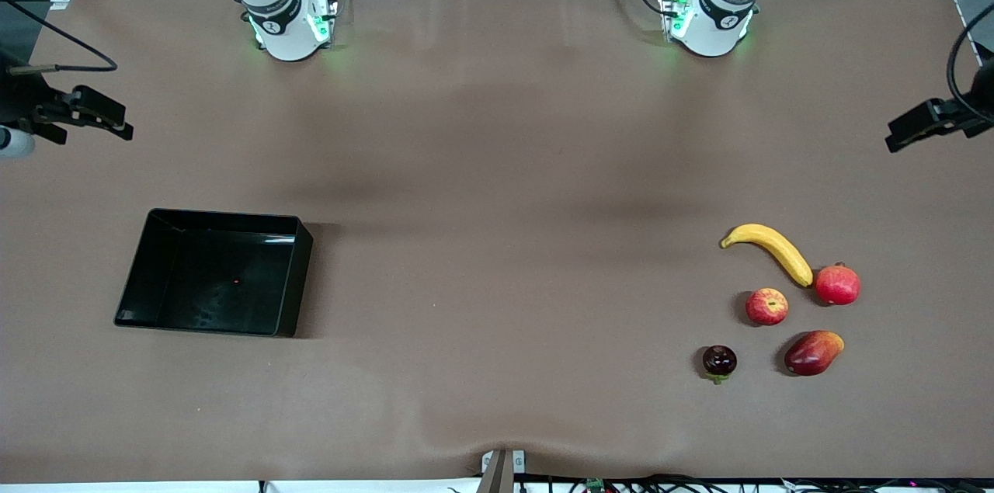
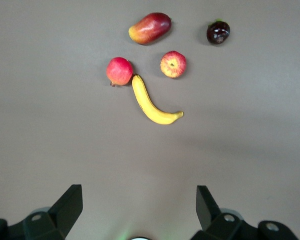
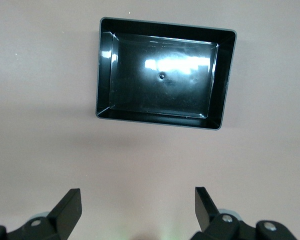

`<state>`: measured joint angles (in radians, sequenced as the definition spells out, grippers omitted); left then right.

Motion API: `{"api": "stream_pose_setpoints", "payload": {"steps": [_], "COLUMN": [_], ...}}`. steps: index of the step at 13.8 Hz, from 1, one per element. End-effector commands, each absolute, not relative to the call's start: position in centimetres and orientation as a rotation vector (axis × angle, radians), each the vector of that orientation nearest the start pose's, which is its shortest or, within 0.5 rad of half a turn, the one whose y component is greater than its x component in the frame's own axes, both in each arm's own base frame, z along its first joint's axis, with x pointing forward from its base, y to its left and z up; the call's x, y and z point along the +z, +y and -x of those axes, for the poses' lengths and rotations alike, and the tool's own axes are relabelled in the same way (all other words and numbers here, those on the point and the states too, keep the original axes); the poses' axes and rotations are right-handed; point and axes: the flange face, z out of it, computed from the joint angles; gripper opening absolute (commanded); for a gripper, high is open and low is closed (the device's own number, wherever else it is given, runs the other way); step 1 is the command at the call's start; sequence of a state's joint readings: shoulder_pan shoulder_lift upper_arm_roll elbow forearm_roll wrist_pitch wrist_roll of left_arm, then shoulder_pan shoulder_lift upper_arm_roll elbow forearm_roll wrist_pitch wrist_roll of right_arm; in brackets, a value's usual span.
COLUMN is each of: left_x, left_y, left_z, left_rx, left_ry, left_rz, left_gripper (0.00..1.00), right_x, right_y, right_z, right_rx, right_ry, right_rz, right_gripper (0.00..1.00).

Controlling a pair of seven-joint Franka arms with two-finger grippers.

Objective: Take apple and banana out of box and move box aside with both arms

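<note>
The box (image 1: 213,273) stands empty on the desk (image 1: 497,167) toward the right arm's end, while the apple (image 1: 766,306) and the banana (image 1: 769,250) already lie on the desk toward the left arm's end, well apart from the box. So, by my judgement, both fruits are out and the box looks already moved aside; little is left but to keep the arms clear.

Both arms are moving. The left gripper (image 2: 137,207) hangs over bare desk near the fruit, its fingers (image 2: 69,205) released and holding nothing. The right gripper (image 3: 137,207) hangs over bare desk near the box, fingers (image 3: 69,207) likewise spread and empty.

If the box needs any further shift, each gripper should take one short wall, lifting level and together.

The banana's long axis runs diagonally: one tip points toward the robots' edge of the desk, the other ends just beside a plain red round fruit (image 1: 837,284). The box's long sides run roughly along the desk's front edge.
</note>
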<state>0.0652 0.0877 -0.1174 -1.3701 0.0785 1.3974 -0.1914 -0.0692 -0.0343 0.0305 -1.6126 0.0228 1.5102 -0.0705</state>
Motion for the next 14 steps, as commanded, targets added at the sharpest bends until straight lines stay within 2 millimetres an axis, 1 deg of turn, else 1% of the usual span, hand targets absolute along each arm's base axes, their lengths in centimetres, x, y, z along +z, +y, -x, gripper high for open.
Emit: {"api": "stream_pose_setpoints", "payload": {"steps": [1, 2, 3, 5, 6, 8, 10, 13, 14], "left_x": [66.3, 66.5, 66.5, 65.9, 66.0, 66.1, 66.1, 66.7, 66.7], "left_y": [-0.1, 0.1, -0.3, -0.4, -0.4, -1.6, -2.3, -1.9, -2.1], "left_z": [-53.5, -52.9, -52.3, -51.0, -50.0, -49.1, -48.9, -49.1, -49.3], "left_rx": [0.082, 0.077, 0.082, 0.099, 0.078, 0.075, 0.072, 0.060, 0.058], "left_ry": [-0.188, -0.169, -0.157, -0.151, -0.149, -0.113, -0.089, -0.101, -0.094], "left_rz": [3.130, 3.133, 3.134, 3.135, 3.138, 3.139, 3.136, 3.135, 3.137], "left_gripper": [1.00, 1.00, 1.00, 1.00, 1.00, 1.00, 1.00, 1.00, 1.00], "right_x": [62.8, 63.1, 63.4, 63.7, 63.7, 63.8, 63.8, 63.7, 63.5], "right_y": [-0.3, 0.0, 0.2, 0.5, 0.6, 0.5, 0.5, 0.6, 0.5], "right_z": [-53.2, -52.9, -52.6, -51.9, -51.7, -51.5, -51.5, -51.6, -51.7], "right_rx": [0.096, 0.089, 0.089, 0.118, 0.131, 0.133, 0.141, 0.138, 0.144], "right_ry": [0.068, 0.087, 0.087, 0.107, 0.114, 0.118, 0.142, 0.142, 0.147], "right_rz": [3.124, 3.117, 3.118, 3.116, 3.116, 3.113, 3.112, 3.108, 3.086], "right_gripper": [1.00, 1.00, 1.00, 1.00, 1.00, 1.00, 1.00, 1.00, 1.00]}}
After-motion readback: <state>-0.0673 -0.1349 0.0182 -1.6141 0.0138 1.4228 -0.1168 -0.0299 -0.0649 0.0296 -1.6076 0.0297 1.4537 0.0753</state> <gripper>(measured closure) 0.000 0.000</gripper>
